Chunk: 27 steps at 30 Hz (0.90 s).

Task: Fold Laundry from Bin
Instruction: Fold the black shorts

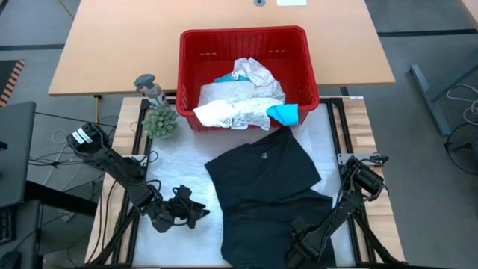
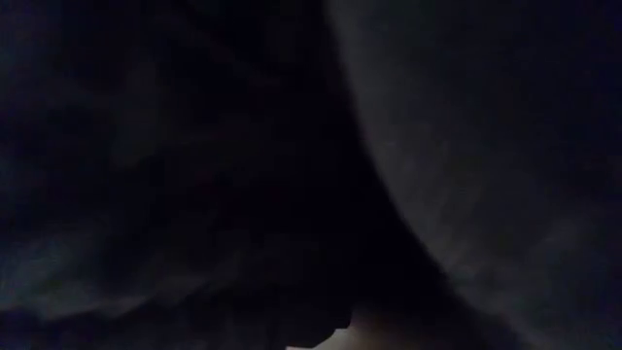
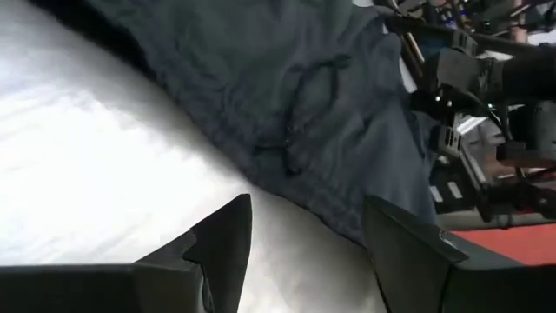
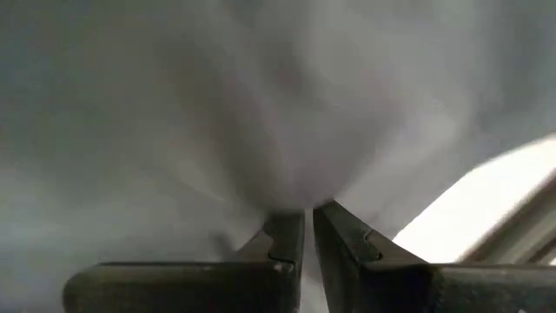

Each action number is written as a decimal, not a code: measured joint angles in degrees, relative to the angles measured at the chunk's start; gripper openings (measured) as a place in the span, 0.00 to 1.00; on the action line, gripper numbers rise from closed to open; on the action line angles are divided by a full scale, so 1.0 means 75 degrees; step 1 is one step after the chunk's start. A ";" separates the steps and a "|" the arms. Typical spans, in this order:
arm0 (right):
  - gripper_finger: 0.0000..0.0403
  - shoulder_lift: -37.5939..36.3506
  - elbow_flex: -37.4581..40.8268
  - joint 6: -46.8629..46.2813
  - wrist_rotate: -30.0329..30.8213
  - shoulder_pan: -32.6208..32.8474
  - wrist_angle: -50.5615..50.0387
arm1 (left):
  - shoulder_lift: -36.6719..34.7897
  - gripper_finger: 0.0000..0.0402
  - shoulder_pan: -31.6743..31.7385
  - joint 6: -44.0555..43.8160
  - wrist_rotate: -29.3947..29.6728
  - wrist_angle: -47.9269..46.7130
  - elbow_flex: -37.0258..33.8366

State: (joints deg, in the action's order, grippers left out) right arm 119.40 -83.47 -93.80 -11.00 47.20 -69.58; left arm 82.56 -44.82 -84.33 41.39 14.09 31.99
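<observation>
While the black garment (image 1: 272, 190) is lying spread on the counter (image 1: 179, 168) in front of the red bin (image 1: 246, 45), the right gripper (image 4: 308, 230) is pinching its cloth with narrow jaws, and the left gripper (image 3: 304, 235) is waiting beside it, jaws apart and empty.

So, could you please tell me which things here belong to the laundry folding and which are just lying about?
Part of the job:
- black garment
- red bin
- white laundry
- teal garment

Just lying about:
- small green plant
- spray bottle
</observation>
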 joint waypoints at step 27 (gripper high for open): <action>0.22 0.0252 -0.4682 0.7478 0.1439 -0.3606 0.2374 | -0.0055 0.51 -0.0820 -0.1717 0.0332 -0.1222 0.0023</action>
State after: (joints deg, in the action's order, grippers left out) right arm 121.29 -118.58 -37.72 -0.21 20.16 -51.78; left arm 82.15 -50.98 -97.21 43.88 4.93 32.16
